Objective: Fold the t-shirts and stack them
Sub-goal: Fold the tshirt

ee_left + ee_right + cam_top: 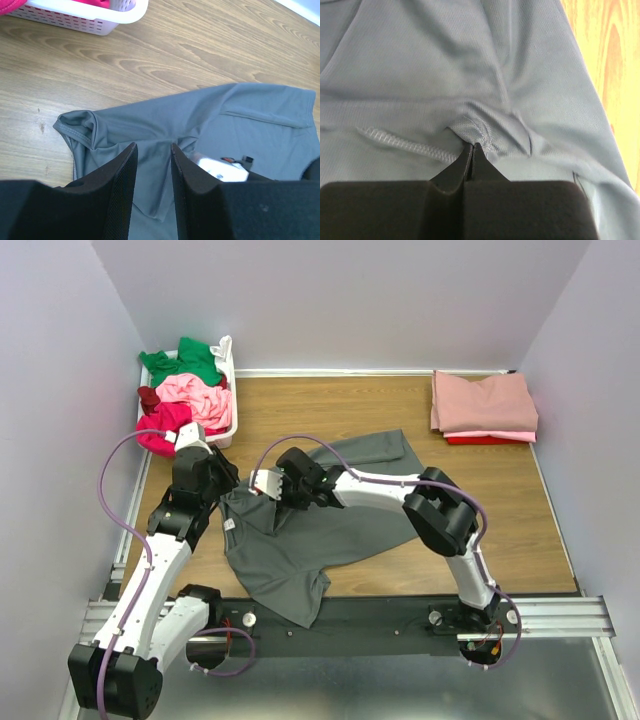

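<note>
A dark grey t-shirt (330, 530) lies spread and rumpled across the middle of the table. My right gripper (258, 492) reaches over to the shirt's left part and is shut on a pinched ridge of its cloth (480, 127) beside a stitched hem; the right gripper's jaws (472, 146) meet at the tip. My left gripper (224, 488) hovers just left of it, over the shirt's bunched left edge (80, 125). In the left wrist view the left gripper (152, 146) stands open, with grey cloth (165, 125) showing in the gap.
A white plastic basket (228, 390) at the back left holds green (185, 360), light pink (195, 395) and magenta (165, 425) shirts; its rim (100, 20) is close ahead of the left wrist. A folded dusty rose shirt (485, 400) lies on a red one (490, 439) at the back right.
</note>
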You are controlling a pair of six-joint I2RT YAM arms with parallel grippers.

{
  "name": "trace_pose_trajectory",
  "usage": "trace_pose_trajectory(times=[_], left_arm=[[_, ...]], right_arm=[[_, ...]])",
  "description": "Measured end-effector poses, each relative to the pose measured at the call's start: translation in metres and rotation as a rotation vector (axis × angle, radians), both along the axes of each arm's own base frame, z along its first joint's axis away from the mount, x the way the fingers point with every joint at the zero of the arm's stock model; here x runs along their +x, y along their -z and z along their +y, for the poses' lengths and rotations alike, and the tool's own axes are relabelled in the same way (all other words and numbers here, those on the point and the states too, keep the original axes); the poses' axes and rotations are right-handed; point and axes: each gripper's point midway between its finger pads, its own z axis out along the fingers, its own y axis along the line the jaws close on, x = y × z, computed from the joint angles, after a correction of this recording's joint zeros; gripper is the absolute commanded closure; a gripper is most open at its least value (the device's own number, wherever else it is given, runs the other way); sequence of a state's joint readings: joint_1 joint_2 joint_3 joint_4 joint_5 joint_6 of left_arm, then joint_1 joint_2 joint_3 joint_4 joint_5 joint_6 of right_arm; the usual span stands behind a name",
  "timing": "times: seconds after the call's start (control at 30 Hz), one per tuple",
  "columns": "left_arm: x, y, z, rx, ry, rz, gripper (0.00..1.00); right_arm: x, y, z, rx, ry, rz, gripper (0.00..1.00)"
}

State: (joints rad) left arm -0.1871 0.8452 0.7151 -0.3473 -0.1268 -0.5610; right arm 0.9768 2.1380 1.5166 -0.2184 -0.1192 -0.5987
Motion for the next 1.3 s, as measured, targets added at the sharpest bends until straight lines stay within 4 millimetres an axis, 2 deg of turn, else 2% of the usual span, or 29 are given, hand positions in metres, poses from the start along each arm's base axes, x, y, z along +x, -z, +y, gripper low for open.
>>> trace_pose_trajectory(times=[0.23,0.33,0.57,0.67,0.77,0.8,0.87,1.0,1.03,1.13,1.3], left_arm=[[0.000,0.000,-0.001,-0.001,0.007,0.001,0.59],[0.000,0.000,-0.001,-0.001,0.009,0.001,0.59],[-0.001,0.000,-0.004,-0.011,0.026,0.002,0.59],[-0.001,0.000,-0.006,-0.015,0.034,0.004,0.59],[-0.002,0.002,-0.007,-0.023,0.040,0.009,0.59],[-0.002,0.003,-0.008,-0.026,0.041,0.011,0.59],[-0.003,0.006,-0.009,-0.036,0.042,0.018,0.58],[-0.006,0.018,-0.012,-0.070,0.038,0.044,0.49],[-0.006,0.023,-0.013,-0.082,0.033,0.052,0.43],[-0.005,0.037,-0.010,-0.115,0.006,0.073,0.43],[-0.001,0.065,0.007,-0.179,-0.075,0.113,0.46]], right_arm=[[-0.008,-0.028,-0.012,0.035,0.003,-0.020,1.00],[-0.012,-0.033,-0.017,0.042,0.002,-0.025,1.00],[-0.022,-0.016,-0.034,-0.004,-0.001,-0.003,0.94],[-0.020,-0.012,-0.038,-0.021,0.015,-0.010,0.91],[-0.014,-0.012,-0.043,-0.026,0.058,-0.017,0.75],[-0.011,-0.012,-0.045,-0.028,0.077,-0.016,0.62],[0.000,-0.013,-0.053,-0.029,0.133,-0.021,0.54],[0.026,-0.016,-0.075,-0.019,0.236,-0.013,0.53],[0.034,-0.017,-0.083,-0.012,0.264,-0.010,0.53],[0.053,-0.028,-0.109,0.018,0.340,0.006,0.53],[0.091,-0.060,-0.163,0.153,0.483,0.065,0.53]])
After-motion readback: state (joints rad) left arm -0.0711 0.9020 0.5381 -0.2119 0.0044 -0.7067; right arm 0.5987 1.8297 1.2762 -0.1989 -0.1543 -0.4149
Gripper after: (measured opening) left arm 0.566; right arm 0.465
